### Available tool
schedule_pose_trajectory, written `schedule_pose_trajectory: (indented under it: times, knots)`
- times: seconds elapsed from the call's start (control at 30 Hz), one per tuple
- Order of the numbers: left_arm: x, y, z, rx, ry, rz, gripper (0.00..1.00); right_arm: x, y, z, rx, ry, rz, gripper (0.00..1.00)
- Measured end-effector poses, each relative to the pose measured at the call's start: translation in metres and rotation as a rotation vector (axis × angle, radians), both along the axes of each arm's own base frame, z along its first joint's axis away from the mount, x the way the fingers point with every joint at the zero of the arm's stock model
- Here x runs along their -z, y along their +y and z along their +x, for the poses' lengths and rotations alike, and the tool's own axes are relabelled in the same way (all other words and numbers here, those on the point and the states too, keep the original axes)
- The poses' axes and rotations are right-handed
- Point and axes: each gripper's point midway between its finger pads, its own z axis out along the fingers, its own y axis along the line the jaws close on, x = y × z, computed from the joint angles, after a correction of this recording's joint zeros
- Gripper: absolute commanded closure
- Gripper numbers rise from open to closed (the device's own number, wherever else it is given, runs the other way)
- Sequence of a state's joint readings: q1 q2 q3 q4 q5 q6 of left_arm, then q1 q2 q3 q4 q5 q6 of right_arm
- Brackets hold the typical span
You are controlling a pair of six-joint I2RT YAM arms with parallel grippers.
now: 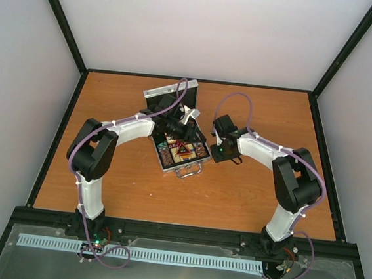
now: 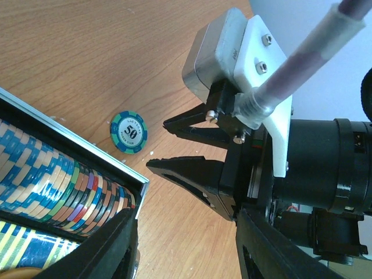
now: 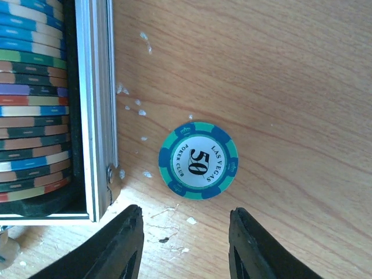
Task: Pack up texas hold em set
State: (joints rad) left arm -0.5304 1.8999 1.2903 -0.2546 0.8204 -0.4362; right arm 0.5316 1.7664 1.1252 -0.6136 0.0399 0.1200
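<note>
The silver case [image 1: 199,160] lies open at the table's middle, lid [image 1: 166,97] raised at the back, with rows of chips [image 1: 166,152] and a triangular button [image 1: 183,154] inside. A loose green-and-blue 50 chip [image 3: 198,160] lies flat on the table just outside the case's right wall [image 3: 96,110]; it also shows in the left wrist view [image 2: 129,132]. My right gripper [image 3: 186,247] is open and empty, low over the table, with the chip just beyond its fingertips [image 3: 129,232]. My left gripper [image 2: 186,256] is open and empty over the case's right corner [image 2: 131,177].
The two grippers are close together at the case's right side; the right arm's fingers [image 2: 192,168] show in the left wrist view. The case's metal handle [image 1: 188,171] faces the arms. Black frame rails [image 1: 198,81] and white walls bound the wooden table.
</note>
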Motion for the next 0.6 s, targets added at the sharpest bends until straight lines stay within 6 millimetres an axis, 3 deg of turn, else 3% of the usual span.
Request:
schedule_pose_trajectory:
  times: [0.33,0.6]
  knots:
    - [0.0,0.0,0.0,0.0,0.001,0.0,0.52,0.013,-0.011,0.007,0.032,0.033,-0.004,0.51]
    - [0.0,0.0,0.0,0.0,0.002,0.001,0.52,0.02,-0.002,0.006,-0.001,0.062,0.037,0.46]
